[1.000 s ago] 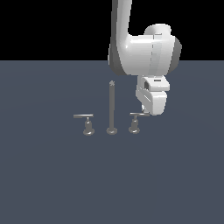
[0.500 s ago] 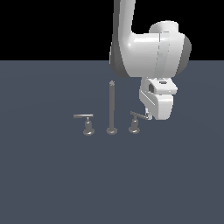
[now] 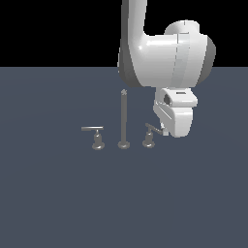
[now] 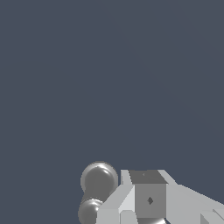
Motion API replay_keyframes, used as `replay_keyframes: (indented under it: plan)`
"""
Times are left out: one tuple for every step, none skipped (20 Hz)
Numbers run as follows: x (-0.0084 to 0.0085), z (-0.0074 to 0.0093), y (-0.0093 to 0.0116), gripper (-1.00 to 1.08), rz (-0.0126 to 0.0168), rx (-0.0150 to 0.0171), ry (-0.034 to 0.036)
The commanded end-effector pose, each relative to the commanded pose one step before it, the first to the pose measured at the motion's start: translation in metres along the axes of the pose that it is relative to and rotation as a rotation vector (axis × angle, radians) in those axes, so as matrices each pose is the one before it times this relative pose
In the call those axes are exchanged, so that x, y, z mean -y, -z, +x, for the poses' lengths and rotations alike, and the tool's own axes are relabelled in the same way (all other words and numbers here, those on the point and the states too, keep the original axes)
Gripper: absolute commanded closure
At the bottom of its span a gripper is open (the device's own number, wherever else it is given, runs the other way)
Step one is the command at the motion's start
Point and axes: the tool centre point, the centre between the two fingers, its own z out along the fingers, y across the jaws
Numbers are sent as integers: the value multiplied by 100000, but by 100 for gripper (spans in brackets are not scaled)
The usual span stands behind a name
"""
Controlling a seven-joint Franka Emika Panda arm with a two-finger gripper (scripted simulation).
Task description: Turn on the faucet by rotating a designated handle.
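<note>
The faucet stands mid-floor in the exterior view, with a tall thin spout rod [image 3: 123, 118] between two low lever handles. The designated handle [image 3: 149, 137], with its upturned bar, is on the exterior view's right of the rod. The twin handle [image 3: 97, 138] with a level bar is on the rod's other side. My gripper [image 3: 166, 131] hangs just beyond the tip of the designated handle's bar, at about its height. The hand's white body hides most of the fingers. In the wrist view the fingers [image 4: 148, 199] look pressed together, beside the round grey metal of the handle [image 4: 99, 180]. Nothing is held.
A flat dark blue-grey floor [image 3: 58, 203] stretches all around the faucet. The bulky white arm [image 3: 164, 53] rises above and behind the designated handle.
The arm has swung lower and a little toward the exterior view's right, bringing the gripper down beside the designated handle's bar. That bar has turned from roughly level to tilted; the other faucet parts have not moved.
</note>
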Motion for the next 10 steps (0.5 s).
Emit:
replay_keyframes:
  plan:
    - [-603, -1959, 50, 108, -641, 664, 1853]
    - [-235, -364, 1, 108, -81, 46, 75]
    - [-240, -360, 10, 108, -66, 38, 61]
    - [-237, -369, 2, 108, -81, 47, 75]
    - [0, 0, 0, 108, 0, 0, 0]
    - [-14, 1930, -38, 108, 348, -691, -2793]
    - [95, -687, 7, 108, -47, 80, 318]
    - [96, -692, 7, 108, -48, 82, 325]
    - [97, -694, 7, 108, -48, 82, 325]
    - [98, -696, 7, 108, -48, 82, 325]
